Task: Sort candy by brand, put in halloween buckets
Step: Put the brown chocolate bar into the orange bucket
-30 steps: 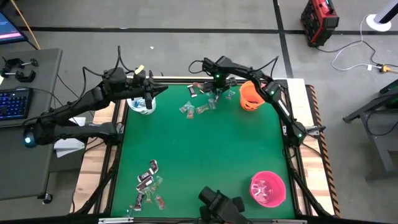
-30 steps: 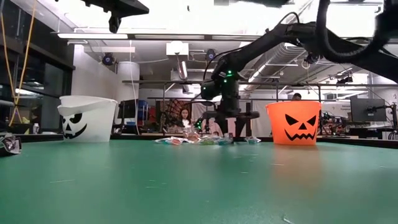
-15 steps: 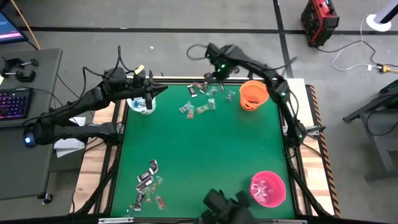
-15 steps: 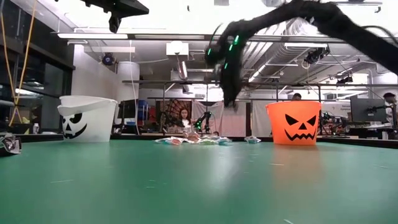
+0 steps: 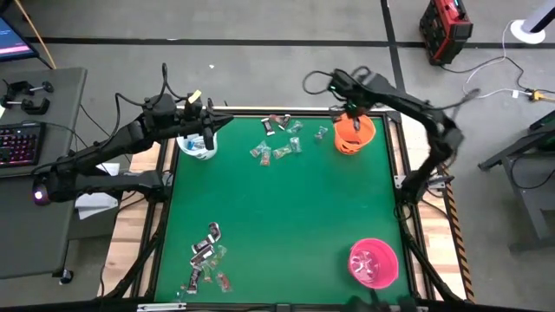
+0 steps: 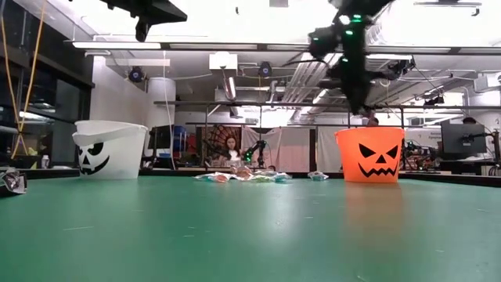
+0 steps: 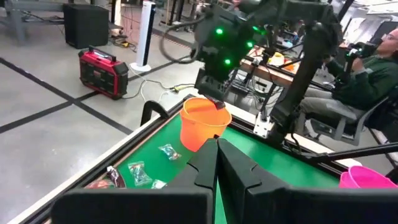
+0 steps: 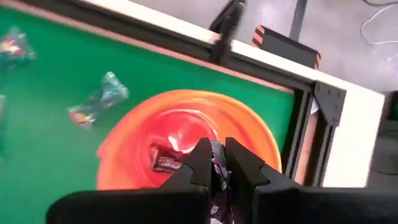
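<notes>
The orange bucket [image 5: 355,133] stands on its base at the table's far right; a dark-wrapped candy [image 8: 166,163] lies inside it. My right gripper [image 8: 216,163] hovers just above its mouth [image 6: 360,102], shut on a small dark candy. The white bucket [image 5: 196,146] stands at the far left, with my left gripper [image 5: 208,139] beside it, fingers shut [image 7: 217,163] and touching nothing. The pink bucket [image 5: 373,263] stands near the right corner. Loose candy lies in a far-middle pile [image 5: 282,139] and a near-left pile [image 5: 208,256]. My right gripper pinches a small dark-wrapped candy [image 8: 216,173] between its two fingers, which point down from above. The candy is lifted clear over the open mouth of the orange bucket [image 8: 124,137]. Which part of the wrapper the fingers have cannot be told.
A greenish candy [image 8: 99,99] lies on the green mat just left of the orange bucket. The middle of the mat [image 5: 286,208] is bare. The table's frame and raised edge [image 8: 298,81] run close behind the orange bucket. A seated person [image 7: 373,68] shows beyond the table.
My right gripper has risen from the far-middle candy pile and swung toward the table's right edge, ending over the orange bucket. The left arm and all three buckets have stayed where they were.
</notes>
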`<state>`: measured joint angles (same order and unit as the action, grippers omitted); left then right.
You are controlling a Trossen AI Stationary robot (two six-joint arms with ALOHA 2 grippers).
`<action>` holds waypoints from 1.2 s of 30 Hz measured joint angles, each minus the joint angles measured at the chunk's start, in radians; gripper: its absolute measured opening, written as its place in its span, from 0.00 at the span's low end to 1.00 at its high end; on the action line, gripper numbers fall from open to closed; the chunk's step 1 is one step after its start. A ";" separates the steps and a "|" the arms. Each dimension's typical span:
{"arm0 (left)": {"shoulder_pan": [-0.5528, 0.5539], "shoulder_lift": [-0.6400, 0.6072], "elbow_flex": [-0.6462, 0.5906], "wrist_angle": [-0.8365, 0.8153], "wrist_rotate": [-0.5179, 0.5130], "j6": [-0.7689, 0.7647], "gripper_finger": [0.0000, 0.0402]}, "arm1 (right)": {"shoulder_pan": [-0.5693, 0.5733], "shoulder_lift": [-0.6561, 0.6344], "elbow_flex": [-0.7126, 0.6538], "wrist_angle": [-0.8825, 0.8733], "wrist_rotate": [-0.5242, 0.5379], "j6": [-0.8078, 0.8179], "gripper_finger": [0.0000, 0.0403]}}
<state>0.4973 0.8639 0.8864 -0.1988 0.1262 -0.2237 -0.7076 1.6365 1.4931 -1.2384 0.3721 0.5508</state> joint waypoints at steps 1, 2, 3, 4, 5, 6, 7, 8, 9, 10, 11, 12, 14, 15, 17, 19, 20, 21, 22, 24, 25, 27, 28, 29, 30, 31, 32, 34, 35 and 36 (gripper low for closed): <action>0.000 0.000 0.000 0.000 0.000 0.000 0.00 | -0.010 -0.040 -0.052 0.041 -0.007 0.010 0.03; 0.000 0.000 0.000 0.000 -0.001 0.000 0.00 | -0.019 -0.073 -0.093 0.077 -0.017 0.021 0.03; 0.000 0.000 0.000 0.000 -0.004 0.000 0.00 | -0.026 -0.102 -0.129 0.113 -0.027 0.030 0.03; 0.000 0.000 0.000 0.000 -0.009 0.000 0.00 | -0.030 -0.124 -0.159 0.146 -0.035 0.035 0.03; 0.000 0.000 0.000 0.000 -0.014 0.000 0.00 | -0.033 -0.141 -0.181 0.169 -0.039 0.036 0.03; 0.000 0.000 0.000 0.000 -0.018 0.000 0.00 | -0.033 -0.158 -0.197 0.189 -0.039 0.036 0.03; 0.000 0.000 0.000 0.000 -0.025 0.000 0.00 | -0.032 -0.173 -0.209 0.209 -0.040 0.036 0.03; 0.000 0.000 0.000 0.000 -0.032 0.000 0.00 | -0.032 -0.185 -0.219 0.224 -0.040 0.035 0.03; 0.000 0.000 0.000 0.000 -0.041 -0.001 0.00 | -0.032 -0.191 -0.225 0.232 -0.040 0.035 0.03; 0.000 0.000 0.000 0.000 -0.049 -0.003 0.00 | -0.032 -0.192 -0.229 0.233 -0.040 0.034 0.03; 0.000 0.000 0.000 0.000 -0.057 -0.008 0.00 | -0.032 -0.191 -0.230 0.233 -0.042 0.029 0.03; 0.000 0.000 0.000 0.000 -0.064 -0.009 0.00 | -0.032 -0.191 -0.230 0.234 -0.042 0.024 0.03; 0.000 0.000 0.000 0.000 -0.073 -0.010 0.00 | -0.032 -0.192 -0.230 0.235 -0.042 0.009 0.03; 0.000 0.000 0.000 0.000 -0.079 -0.010 0.00 | -0.032 -0.191 -0.230 0.235 -0.042 0.009 0.03; 0.000 0.000 0.000 0.000 -0.094 -0.021 0.00 | -0.032 -0.191 -0.230 0.235 -0.042 0.011 0.03; 0.000 0.000 0.000 0.000 -0.104 -0.033 0.00 | -0.032 -0.191 -0.230 0.235 -0.047 0.024 0.03; 0.000 0.000 0.000 0.000 -0.110 -0.034 0.00 | -0.032 -0.191 -0.230 0.235 -0.051 0.031 0.03; 0.000 0.000 0.000 0.000 -0.112 -0.035 0.00 | -0.032 -0.191 -0.230 0.235 -0.051 0.037 0.03; 0.000 0.000 0.000 -0.001 -0.113 -0.035 0.00 | -0.032 -0.191 -0.230 0.235 -0.051 0.038 0.03; 0.000 0.000 0.000 -0.001 -0.113 -0.035 0.00 | -0.034 -0.191 -0.230 0.235 -0.058 0.019 0.06; 0.000 0.000 0.000 -0.002 -0.113 -0.035 0.00 | -0.037 -0.191 -0.230 0.235 -0.068 0.011 0.08; 0.000 0.000 0.000 -0.009 -0.113 -0.035 0.00 | -0.039 -0.191 -0.230 0.235 -0.113 -0.006 0.16; 0.000 0.000 0.000 -0.014 -0.113 -0.035 0.00 | -0.039 -0.191 -0.230 0.235 -0.131 -0.007 0.20; 0.000 0.000 0.000 -0.019 -0.113 -0.035 0.00 | -0.039 -0.191 -0.230 0.235 -0.140 -0.008 0.25; 0.000 0.000 0.000 -0.022 -0.113 -0.036 0.00 | -0.036 -0.191 -0.230 0.235 -0.140 -0.009 0.30; 0.000 0.000 0.000 -0.024 -0.113 -0.036 0.00 | -0.031 -0.191 -0.230 0.235 -0.137 -0.011 0.35; 0.000 0.000 -0.001 -0.025 -0.113 -0.036 0.00 | -0.029 -0.191 -0.230 0.235 -0.136 -0.021 0.39; 0.000 0.000 -0.001 -0.025 -0.113 -0.036 0.00 | -0.029 -0.191 -0.229 0.235 -0.139 -0.029 0.47; 0.000 0.000 -0.001 -0.025 -0.113 -0.036 0.00 | -0.029 -0.191 -0.222 0.235 -0.149 -0.016 0.50; 0.000 0.000 -0.001 -0.025 -0.113 -0.036 0.00 | -0.029 -0.191 -0.212 0.251 -0.168 0.002 0.52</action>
<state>0.4973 0.8639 0.8856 -0.2234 0.0132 -0.2596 -0.7368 1.4459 1.2811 -0.9876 0.2045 0.5526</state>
